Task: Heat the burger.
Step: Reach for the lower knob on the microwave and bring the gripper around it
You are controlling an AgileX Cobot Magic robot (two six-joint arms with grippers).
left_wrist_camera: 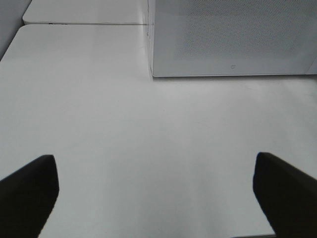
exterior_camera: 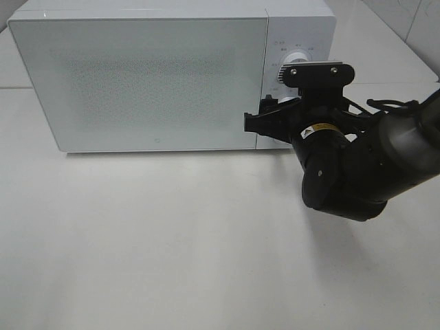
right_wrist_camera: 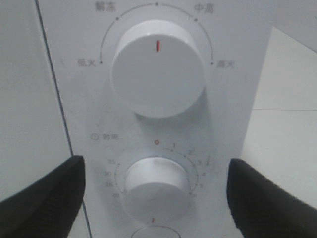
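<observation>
The burger is out of view. The white microwave [exterior_camera: 151,75] stands at the back of the table with its door shut. My right gripper [exterior_camera: 265,115] is up against the control panel at the microwave's right end. In the right wrist view the right gripper [right_wrist_camera: 156,191] is open, with one dark finger on each side of the lower timer knob [right_wrist_camera: 157,179] and a gap between each finger and the knob. Above it is the larger power knob [right_wrist_camera: 158,74], its red mark pointing straight up. My left gripper [left_wrist_camera: 156,198] is open over bare table, holding nothing.
The white table [exterior_camera: 172,240] spreads in front of the microwave. The right arm's black body [exterior_camera: 357,165] hangs over the table's right side. In the left wrist view the microwave [left_wrist_camera: 233,39] stands ahead at the far right, and a table seam [left_wrist_camera: 84,24] runs behind.
</observation>
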